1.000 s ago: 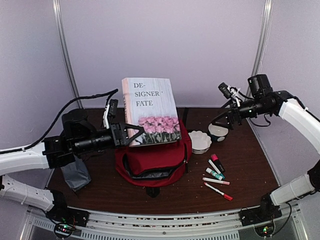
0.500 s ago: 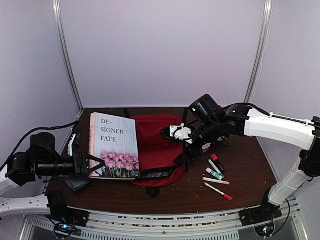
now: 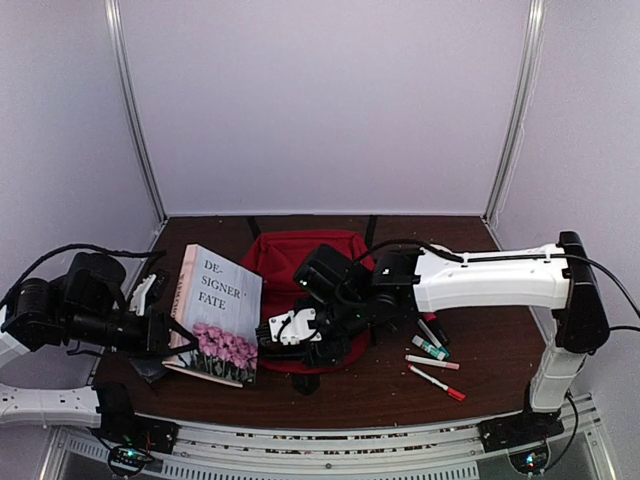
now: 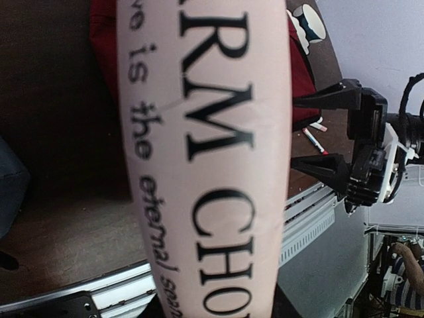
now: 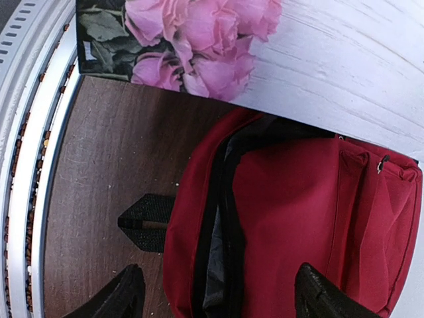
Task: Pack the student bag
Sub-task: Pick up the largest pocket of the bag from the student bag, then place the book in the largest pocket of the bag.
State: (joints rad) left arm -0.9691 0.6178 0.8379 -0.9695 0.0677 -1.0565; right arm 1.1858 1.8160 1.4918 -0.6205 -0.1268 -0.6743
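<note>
Pinching the tilted book [image 3: 222,315], left hand [image 3: 180,338] sits low; right hand [image 5: 222,295] hovers spread over student bag [image 5: 285,212].

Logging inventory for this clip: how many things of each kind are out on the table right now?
Bag: 1
Book: 1
Pouch: 1, mostly hidden
Markers: 5 in view, maybe more hidden
Total: 8 seen

My left arm [image 3: 60,312] lies low, reaching rightward, and the left gripper [image 3: 178,335] is clamped on the edge of a book [image 3: 222,305]. My right arm [image 3: 490,280] stretches leftward across the middle, wrist angled down. The right gripper [image 5: 218,295] has its jaws spread wide, gripping nothing.
</note>
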